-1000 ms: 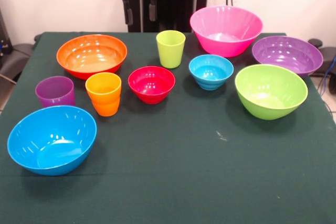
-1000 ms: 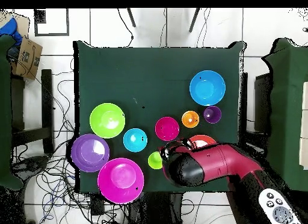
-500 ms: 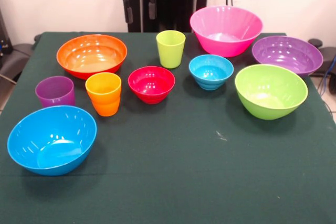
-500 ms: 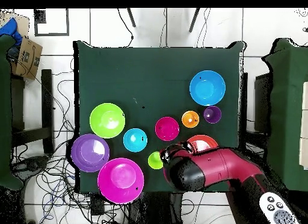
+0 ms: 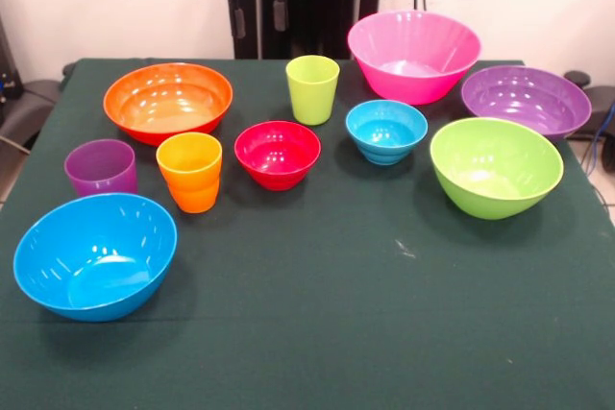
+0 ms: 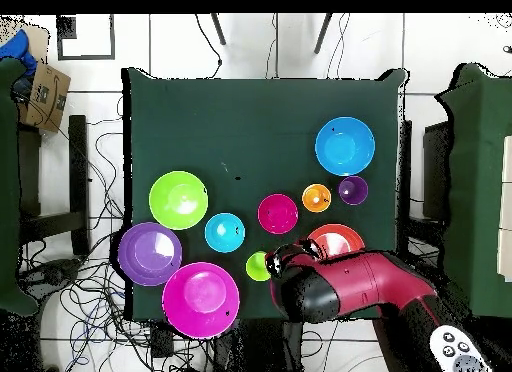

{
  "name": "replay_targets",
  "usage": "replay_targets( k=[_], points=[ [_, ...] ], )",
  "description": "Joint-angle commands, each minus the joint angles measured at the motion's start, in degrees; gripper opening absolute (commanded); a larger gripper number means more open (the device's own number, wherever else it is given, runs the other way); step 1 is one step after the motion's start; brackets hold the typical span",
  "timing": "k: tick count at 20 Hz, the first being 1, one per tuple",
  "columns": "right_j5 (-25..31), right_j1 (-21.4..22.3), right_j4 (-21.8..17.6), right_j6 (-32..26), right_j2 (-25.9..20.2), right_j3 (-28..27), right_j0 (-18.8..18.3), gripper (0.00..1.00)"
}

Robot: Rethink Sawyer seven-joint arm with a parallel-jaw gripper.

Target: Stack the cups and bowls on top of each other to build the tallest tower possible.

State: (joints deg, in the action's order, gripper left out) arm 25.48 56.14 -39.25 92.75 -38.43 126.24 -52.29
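gripper [image 5: 257,18]: raised above back of tabletop [image 5: 384,314], grasp state unclear | cups, bowls: all separate, unstacked | lime green cup [image 5: 312,89] nearest gripper

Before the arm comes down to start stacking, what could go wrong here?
1. The orange cup stands close to the purple cup and the red bowl; reaching for one may knock a neighbour.
2. The green cup is tall and narrow, so a side bump could tip it.
3. The purple bowl sits near the table edge and might be pushed off.
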Motion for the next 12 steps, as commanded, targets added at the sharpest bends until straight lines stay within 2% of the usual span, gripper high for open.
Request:
replay_targets(
  k=[1, 6, 12],
  points=[
    [-3.5, -1.13, -4.33, 3.93, 3.2, 4.02, 2.49, 1.0],
    [-4.83, -2.43, -5.51, 4.44, 4.66, 3.53, 3.18, 1.0],
    [-8.83, -5.52, -8.49, 7.15, 9.51, 1.77, 6.76, 1.0]
  ],
)
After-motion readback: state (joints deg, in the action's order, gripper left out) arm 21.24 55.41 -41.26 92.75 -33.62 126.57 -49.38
